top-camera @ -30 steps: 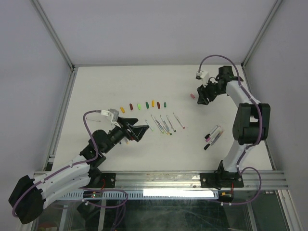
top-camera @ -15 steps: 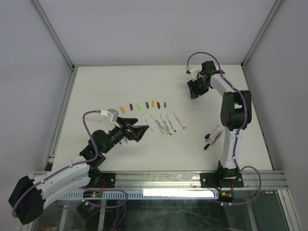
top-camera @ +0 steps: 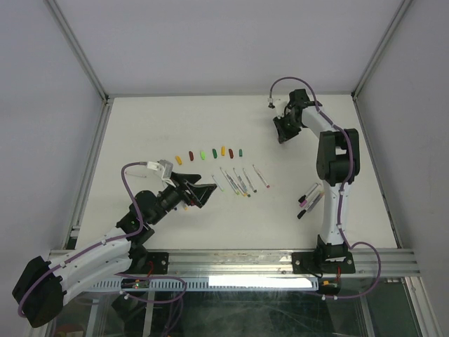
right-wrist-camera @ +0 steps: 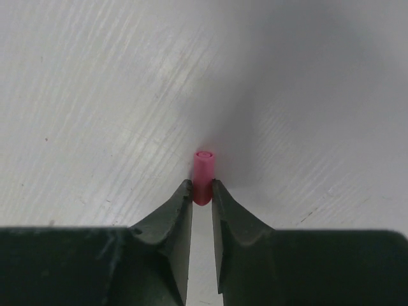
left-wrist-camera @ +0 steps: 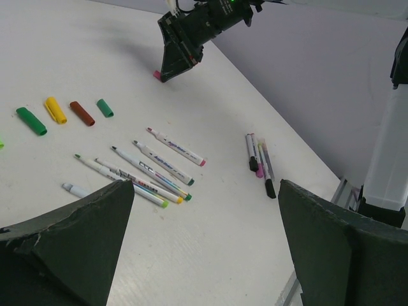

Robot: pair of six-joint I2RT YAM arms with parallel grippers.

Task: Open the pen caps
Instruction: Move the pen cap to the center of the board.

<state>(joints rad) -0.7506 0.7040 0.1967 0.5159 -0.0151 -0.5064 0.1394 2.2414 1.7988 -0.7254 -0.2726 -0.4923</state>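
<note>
Right tool (right-wrist-camera: 202, 187) swung left, seemingly pinching pink cap (right-wrist-camera: 204, 164).

The right arm (top-camera: 335, 158) now stands more upright and further left than a second ago, carrying the right pincer (right-wrist-camera: 201, 190) onto the pink pen cap (right-wrist-camera: 204, 167), which earlier lay bare on the desk (top-camera: 154, 126) just left of it. Its jaws, wider before, now pinch the cap's lower end.
</note>
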